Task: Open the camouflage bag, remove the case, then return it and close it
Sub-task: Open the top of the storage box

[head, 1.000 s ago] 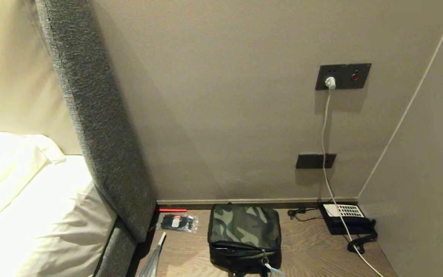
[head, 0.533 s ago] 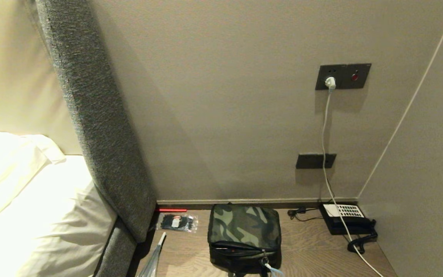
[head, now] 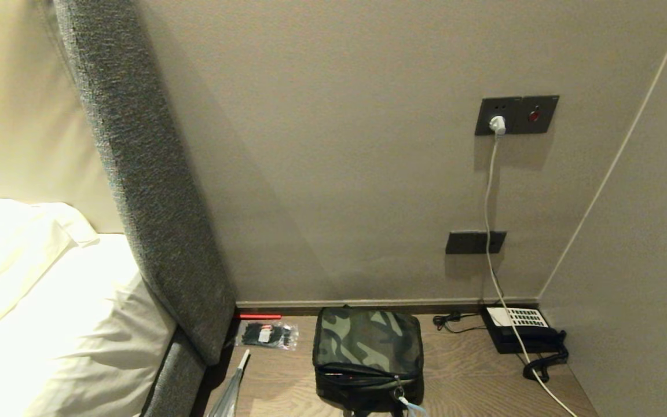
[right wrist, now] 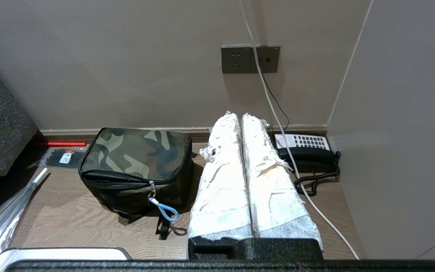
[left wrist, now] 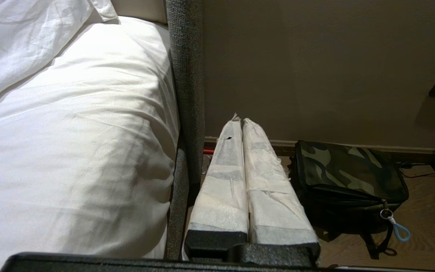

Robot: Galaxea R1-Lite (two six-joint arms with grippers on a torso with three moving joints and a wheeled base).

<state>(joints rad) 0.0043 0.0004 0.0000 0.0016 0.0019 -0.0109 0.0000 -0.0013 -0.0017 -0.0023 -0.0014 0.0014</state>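
Note:
The camouflage bag (head: 368,356) sits zipped shut on the wooden bedside table (head: 466,376), its green lid up and a blue loop (right wrist: 167,212) hanging from the zipper pull. It also shows in both wrist views (left wrist: 349,177) (right wrist: 136,166). The case is hidden. My left gripper (left wrist: 240,120) is shut and empty, its white-wrapped fingers pressed together, held back from the table between the bed frame and the bag. My right gripper (right wrist: 239,114) is shut and empty too, held back between the bag and the telephone. Neither arm appears in the head view.
A black telephone (head: 521,330) with a coiled cord sits in the table's right corner, and a white cable (head: 493,243) drops from a wall socket across it. A small plastic packet (head: 267,335) and a red stick (head: 259,316) lie left of the bag. The grey headboard (head: 148,191) and bed (head: 50,301) stand left.

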